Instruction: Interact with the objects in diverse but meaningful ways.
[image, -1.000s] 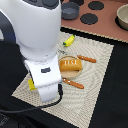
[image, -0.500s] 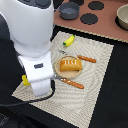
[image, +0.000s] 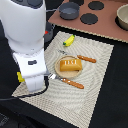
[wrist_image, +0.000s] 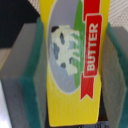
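Note:
In the wrist view my gripper (wrist_image: 74, 67) is shut on the yellow red-labelled butter box (wrist_image: 70, 60), with a green pad (wrist_image: 34, 80) pressed on each side of it. In the exterior view only a yellow corner of the box (image: 20, 76) shows beside the white hand (image: 33, 77), over the mat's edge at the exterior view's left. The orange-yellow bread loaf (image: 70, 65) lies on a round plate (image: 59, 73). The banana (image: 68, 40) lies on the mat beyond it. A grey-blue pot (image: 70, 10) and a cream bowl (image: 123, 17) stand on the stove board. A bit of the red tomato (image: 48, 33) shows behind the arm.
Two orange-handled utensils lie on the woven mat (image: 95, 95): one (image: 87, 58) past the plate, one (image: 71, 82) in front of it. The brown stove board (image: 105, 27) has black burners (image: 89, 19). The big white arm (image: 25, 30) hides the exterior view's left.
The arm has moved toward the exterior view's left with the box still gripped. The bread, banana, utensils, pot and bowl have not moved.

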